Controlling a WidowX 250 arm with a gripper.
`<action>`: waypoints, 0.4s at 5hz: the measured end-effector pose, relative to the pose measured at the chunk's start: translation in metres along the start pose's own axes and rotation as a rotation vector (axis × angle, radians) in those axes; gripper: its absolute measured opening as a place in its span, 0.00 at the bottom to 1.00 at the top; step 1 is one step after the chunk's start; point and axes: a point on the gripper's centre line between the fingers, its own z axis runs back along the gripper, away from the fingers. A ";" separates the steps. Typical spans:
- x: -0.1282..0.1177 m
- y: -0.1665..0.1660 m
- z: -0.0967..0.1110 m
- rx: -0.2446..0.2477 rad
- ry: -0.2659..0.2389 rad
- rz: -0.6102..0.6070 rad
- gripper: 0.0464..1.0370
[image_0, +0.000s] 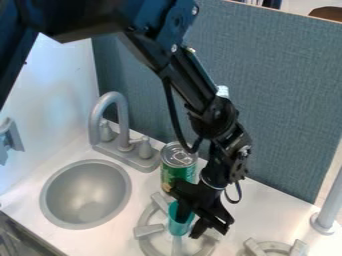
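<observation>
One black gripper (188, 228), fingers apart astride the wall of teal cup (180, 227), whose base sits over stove burner (144, 220) at six o'clock in view; firm grip or not, can't tell. Clocked from cup: green soda can (175, 175) just beyond at twelve (silvery lid up), gray faucet (123, 122) eleven, round sink (87, 195) between nine and ten.

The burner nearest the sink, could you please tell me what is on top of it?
A teal object is over the burner, at the black gripper. Whether it touches the burner cannot be told; the object and gripper hide part of the burner.
</observation>
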 end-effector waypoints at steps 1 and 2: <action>-0.001 0.013 -0.001 0.013 0.022 0.031 0.15; -0.009 0.018 0.010 0.014 0.015 0.037 0.10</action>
